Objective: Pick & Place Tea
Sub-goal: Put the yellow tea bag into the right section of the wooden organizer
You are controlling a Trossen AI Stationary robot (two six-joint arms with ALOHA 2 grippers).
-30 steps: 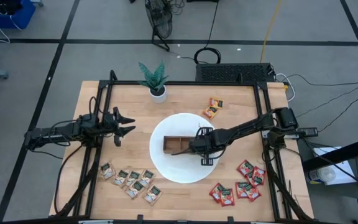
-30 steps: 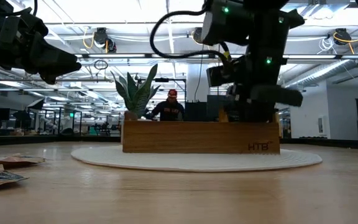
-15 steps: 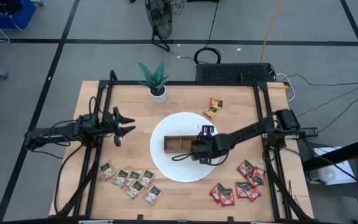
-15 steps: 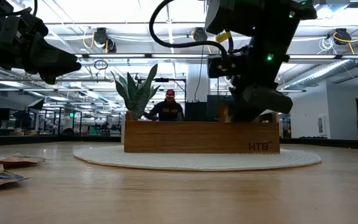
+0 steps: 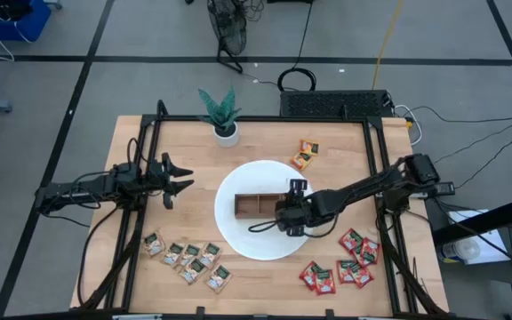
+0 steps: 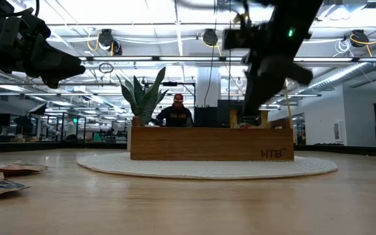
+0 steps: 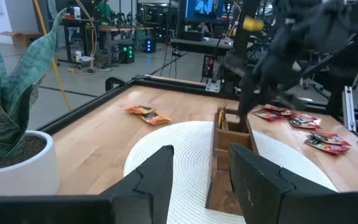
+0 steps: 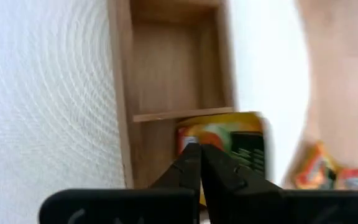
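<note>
A brown wooden tray [image 5: 258, 206] with compartments stands on a round white mat [image 5: 238, 242] in the table's middle. One orange-yellow tea sachet [image 8: 235, 144] lies in the tray's right-end compartment. My right gripper [image 8: 199, 157] is shut and hangs just above that sachet, over the tray's right end [image 6: 276, 143], slanting down. Other tea lies loose on the table: orange sachets [image 5: 305, 155] at the far side, beige ones [image 5: 188, 258] at the near left, red ones [image 5: 343, 263] at the near right. My left gripper [image 5: 183, 181] waits open at the table's left.
A potted plant in a white pot [image 5: 224, 132] stands at the far edge, left of centre. The black frame rails [image 5: 373, 151] run along the table's sides. Bare wood lies between the mat and the sachet piles. A person [image 6: 177, 112] sits far behind the table.
My right gripper has risen from inside the tray's right end to above its rim and has tipped a little, staying shut. The orange-yellow sachet stays in the tray. The tray and mat have kept their place.
</note>
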